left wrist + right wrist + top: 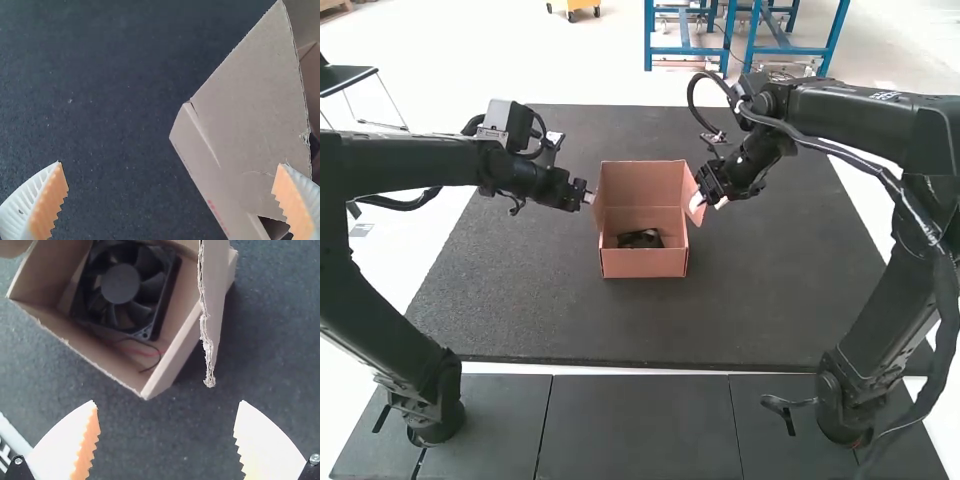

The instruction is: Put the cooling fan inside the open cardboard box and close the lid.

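Observation:
A small brown cardboard box (642, 245) stands open in the middle of the dark mat, its rear lid (640, 184) upright. The black cooling fan (122, 287) lies flat inside it with its thin wires (147, 355) beside it; from above the fan (642, 238) is a dark shape in the box. My left gripper (586, 193) is open just left of the box's upper left flap (250, 125). My right gripper (701, 199) is open beside the right side flap (209, 310), slightly above the box's right wall.
The box rests on a large dark rubber mat (500, 270) with bare room all around it. Beyond the mat's near edge lie the white table strip and the black arm base plates (630, 425).

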